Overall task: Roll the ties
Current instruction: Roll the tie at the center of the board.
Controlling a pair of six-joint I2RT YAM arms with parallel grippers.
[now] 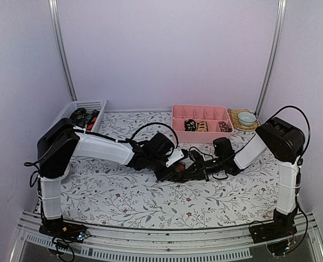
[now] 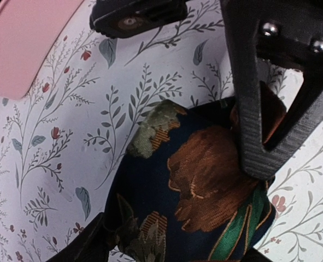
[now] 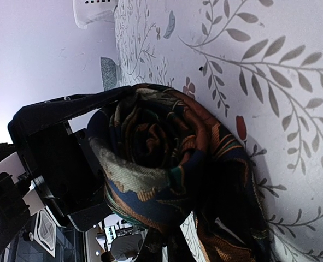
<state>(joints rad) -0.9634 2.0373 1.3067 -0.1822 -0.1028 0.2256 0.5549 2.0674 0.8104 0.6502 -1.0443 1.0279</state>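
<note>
One rolled tie (image 2: 194, 180), navy woven cloth with brown flowers, lies mid-frame between the left gripper (image 2: 175, 202) fingers; squeezed or not, I cannot tell. The right gripper (image 1: 198, 165) is pressed together. Three coils (image 1: 203, 126) sit in one pink tray (image 1: 205, 137).

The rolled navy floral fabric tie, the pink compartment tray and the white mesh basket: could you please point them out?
Rolled navy floral tie (image 3: 150, 141): right wrist view, coil's centre.
Pink compartment tray (image 1: 205, 137): top view, front wall.
White mesh basket (image 1: 89, 104): top view, far rim.

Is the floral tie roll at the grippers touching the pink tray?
Apart. The left wrist view shows bare tablecloth between the tie roll and the corner of the pink tray.
</note>
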